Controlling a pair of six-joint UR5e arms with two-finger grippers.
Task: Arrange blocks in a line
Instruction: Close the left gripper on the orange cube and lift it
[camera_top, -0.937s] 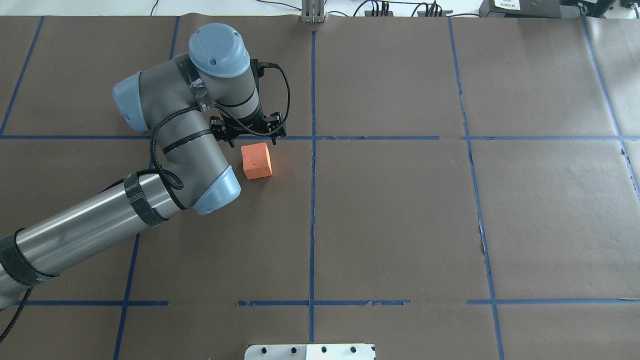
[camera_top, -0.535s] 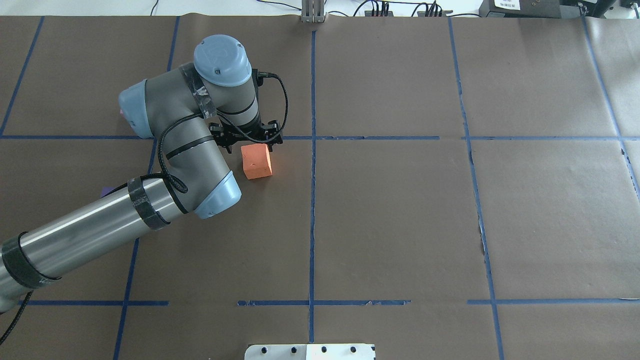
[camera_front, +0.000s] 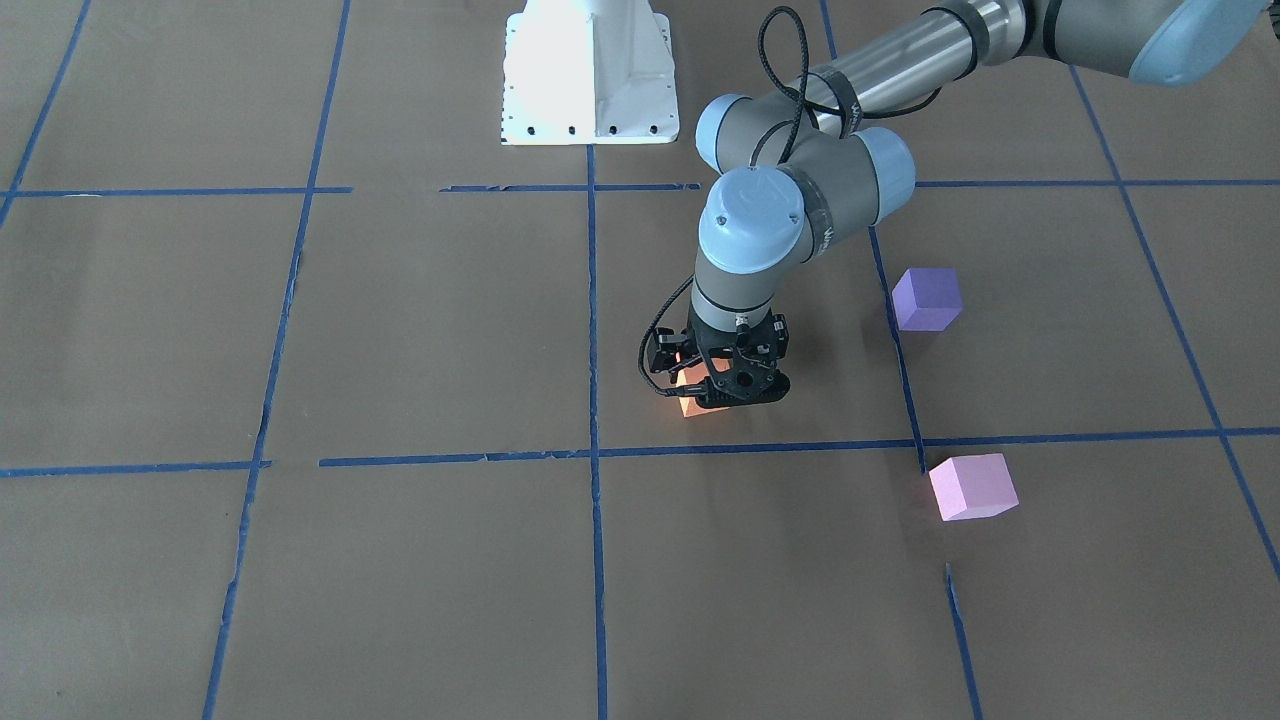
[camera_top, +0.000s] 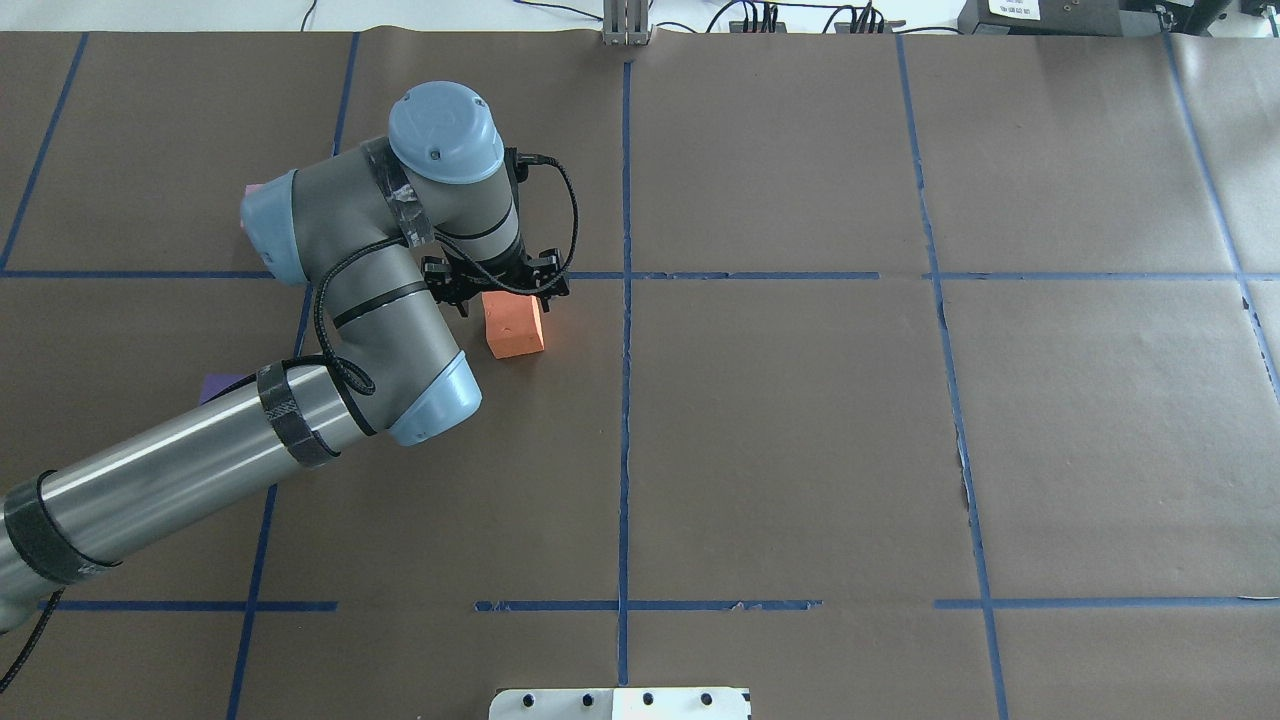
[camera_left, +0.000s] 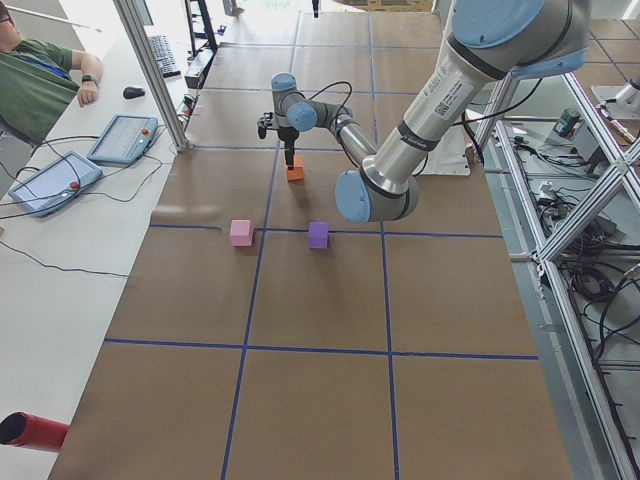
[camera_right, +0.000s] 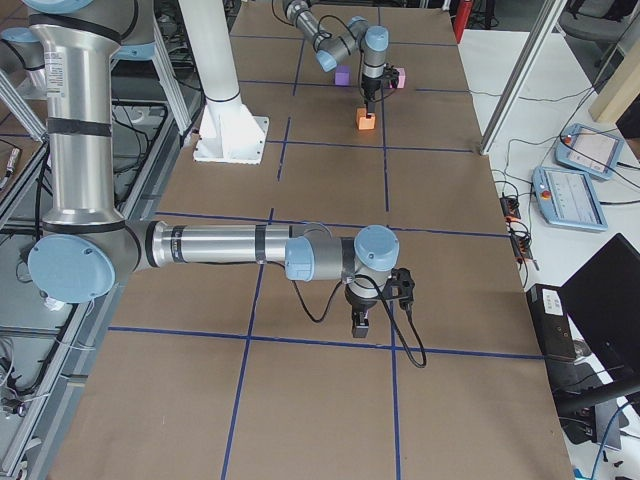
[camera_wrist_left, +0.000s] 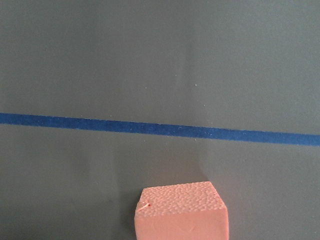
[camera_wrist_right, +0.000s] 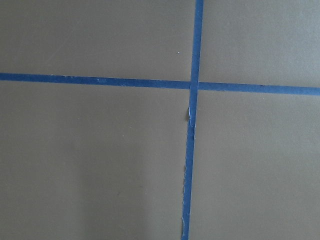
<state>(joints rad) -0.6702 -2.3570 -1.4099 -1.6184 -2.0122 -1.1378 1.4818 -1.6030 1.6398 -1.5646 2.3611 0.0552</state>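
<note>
The orange block (camera_top: 516, 326) stands on the brown paper left of the centre tape line, and shows in the left wrist view (camera_wrist_left: 181, 212) at the bottom edge. My left gripper (camera_top: 503, 290) hangs low over its far edge, apparently open, with the block partly hidden behind it in the front view (camera_front: 690, 402). The purple block (camera_front: 927, 298) and the pink block (camera_front: 972, 486) lie apart further to the robot's left. My right gripper (camera_right: 360, 322) shows clearly only in the right side view, pointing down over bare paper; I cannot tell whether it is open or shut.
Blue tape lines (camera_top: 626, 300) divide the paper into squares. The white robot base (camera_front: 588, 70) stands at the near table edge. Tablets (camera_left: 120, 140) and an operator (camera_left: 40, 80) are beyond the far edge.
My left gripper has moved down a little, near the far edge of the orange block. The block has not moved.
</note>
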